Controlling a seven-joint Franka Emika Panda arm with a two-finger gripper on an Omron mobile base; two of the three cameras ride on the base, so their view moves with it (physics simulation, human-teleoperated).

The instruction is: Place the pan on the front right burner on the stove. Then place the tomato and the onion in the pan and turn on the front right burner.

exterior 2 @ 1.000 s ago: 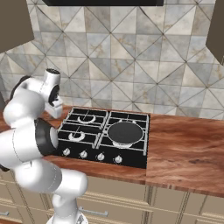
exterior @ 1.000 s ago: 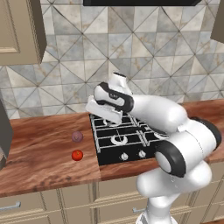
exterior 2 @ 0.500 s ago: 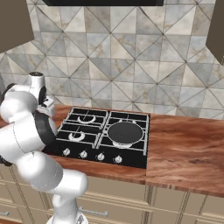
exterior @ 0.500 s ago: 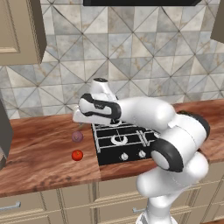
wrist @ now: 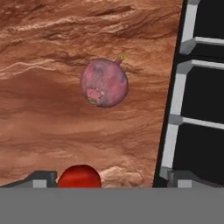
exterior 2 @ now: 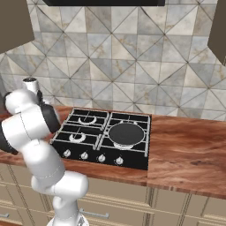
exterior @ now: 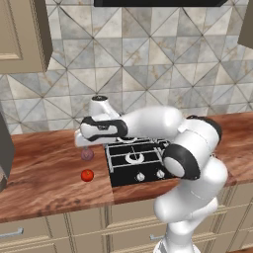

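Dark grey and round, the small frying pan [exterior 2: 126, 133] already sits on the front right burner of the flat black four-burner stove [exterior 2: 81, 124], so the first step looks done. Both vegetables are still on the brown wooden counter [exterior: 44, 173], at about nine o'clock from the stove: the dull purplish-pink onion [wrist: 104, 83] and, at six o'clock from it, the glossy bright red tomato [exterior: 87, 175]. Loading the pan and turning the knob remain. The pincer [wrist: 109, 178] hangs above the onion with its jaws spread fully wide, holding and touching nothing.
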